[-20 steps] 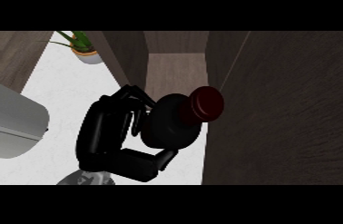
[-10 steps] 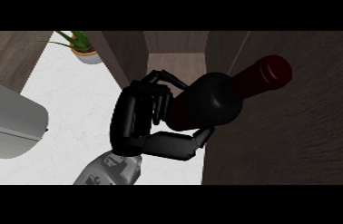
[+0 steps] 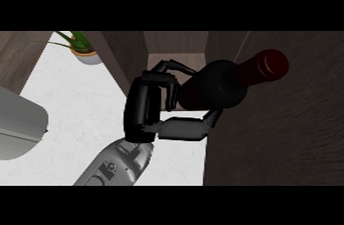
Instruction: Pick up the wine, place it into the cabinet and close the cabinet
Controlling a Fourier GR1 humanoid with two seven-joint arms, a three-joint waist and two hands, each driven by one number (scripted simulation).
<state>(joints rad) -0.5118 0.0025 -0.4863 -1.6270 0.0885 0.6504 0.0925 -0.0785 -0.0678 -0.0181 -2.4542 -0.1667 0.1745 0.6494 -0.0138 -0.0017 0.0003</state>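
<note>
The wine bottle [image 3: 209,89] has a dark round body and a dark red top [image 3: 267,67]. It is tilted, with its neck pointing up and to the right over dark wood. My left hand [image 3: 144,110] is shut on it: the fingers [image 3: 171,67] curl over the far side of its body and the thumb [image 3: 184,128] lies under the near side. The bottle is held at the mouth of the brown wooden cabinet [image 3: 174,44], whose broad dark panel [image 3: 282,137] fills the right of the view. My right hand does not show.
The white counter [image 3: 74,105] lies at the left. A small potted plant [image 3: 84,50] stands at its far end beside the cabinet's left wall [image 3: 124,51]. A grey rounded appliance [image 3: 17,128] sits at the left edge.
My left hand has risen and moved right with the bottle. The bottle has tipped from showing its top end-on to lying with its neck pointing up and right, nearer the cabinet.
</note>
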